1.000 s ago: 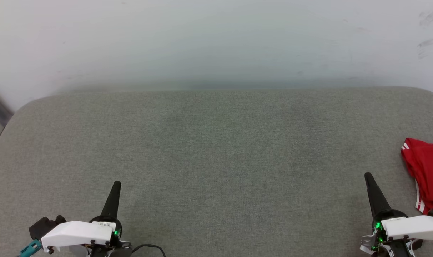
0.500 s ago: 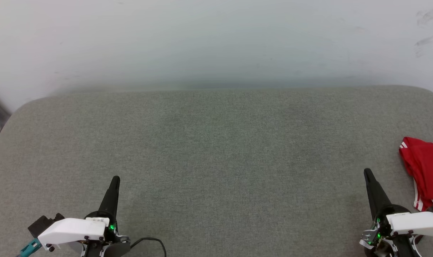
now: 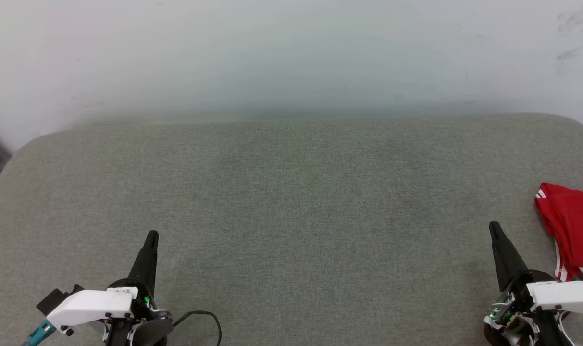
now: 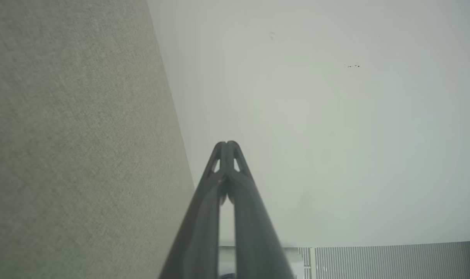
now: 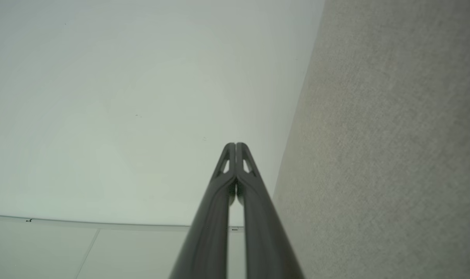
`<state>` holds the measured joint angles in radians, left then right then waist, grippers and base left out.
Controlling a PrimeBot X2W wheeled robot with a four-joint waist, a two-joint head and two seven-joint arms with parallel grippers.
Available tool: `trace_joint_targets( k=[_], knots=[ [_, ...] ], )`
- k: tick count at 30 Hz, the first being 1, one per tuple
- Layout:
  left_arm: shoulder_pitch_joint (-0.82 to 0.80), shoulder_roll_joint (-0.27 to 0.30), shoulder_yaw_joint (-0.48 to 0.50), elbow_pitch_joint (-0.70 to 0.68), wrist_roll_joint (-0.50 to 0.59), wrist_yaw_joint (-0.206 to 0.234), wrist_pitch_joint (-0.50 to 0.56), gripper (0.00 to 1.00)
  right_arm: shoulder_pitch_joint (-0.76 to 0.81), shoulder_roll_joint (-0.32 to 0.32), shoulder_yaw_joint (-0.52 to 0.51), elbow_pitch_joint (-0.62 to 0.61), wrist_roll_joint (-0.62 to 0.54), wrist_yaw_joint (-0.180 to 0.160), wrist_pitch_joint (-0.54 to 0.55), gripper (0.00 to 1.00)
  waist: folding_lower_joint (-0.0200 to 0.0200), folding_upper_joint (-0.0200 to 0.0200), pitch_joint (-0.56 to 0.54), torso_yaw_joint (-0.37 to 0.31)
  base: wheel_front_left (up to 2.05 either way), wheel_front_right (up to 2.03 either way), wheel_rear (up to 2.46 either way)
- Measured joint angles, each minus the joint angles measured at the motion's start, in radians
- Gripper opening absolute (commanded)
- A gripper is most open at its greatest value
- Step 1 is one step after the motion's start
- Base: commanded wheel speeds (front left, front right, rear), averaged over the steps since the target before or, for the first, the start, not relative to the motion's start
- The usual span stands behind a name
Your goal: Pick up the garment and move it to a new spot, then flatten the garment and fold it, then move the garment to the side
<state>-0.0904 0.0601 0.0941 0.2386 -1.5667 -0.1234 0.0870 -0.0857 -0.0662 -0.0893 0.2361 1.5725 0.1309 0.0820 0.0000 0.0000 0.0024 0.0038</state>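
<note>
As both sit closed | left pincer (image 3: 152, 234) empty | right pincer (image 3: 493, 225) apparently empty

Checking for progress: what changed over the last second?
The left hand and right hand each crept slightly forward over the grey cushion, both shut and empty; the head camera shifted a little. The garment lies folded at the right edge as before, untouched.

No readable text; small label (image 3: 121, 290) on left end effector (image 3: 152, 234) illegible
</note>
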Motion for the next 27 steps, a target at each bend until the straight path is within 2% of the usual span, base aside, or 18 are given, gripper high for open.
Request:
trace_joint_targets(
  k=[9, 27],
  knots=[
    [-0.014, -0.001, 0.006, 0.007, -0.057, -0.006, 0.016, 0.0, -0.014, 0.001, -0.004, 0.009, 0.056, 0.0, 0.016, 0.0, 0.0, 0.0, 0.001, -0.004, 0.0, 0.0, 0.0],
    [-0.015, -0.002, 0.009, 0.007, -0.056, -0.006, 0.017, 0.0, -0.017, 0.003, -0.009, 0.009, 0.055, 0.0, 0.021, 0.0, -0.0001, 0.0, 0.001, -0.004, 0.0, 0.0, 0.0]
  ],
)
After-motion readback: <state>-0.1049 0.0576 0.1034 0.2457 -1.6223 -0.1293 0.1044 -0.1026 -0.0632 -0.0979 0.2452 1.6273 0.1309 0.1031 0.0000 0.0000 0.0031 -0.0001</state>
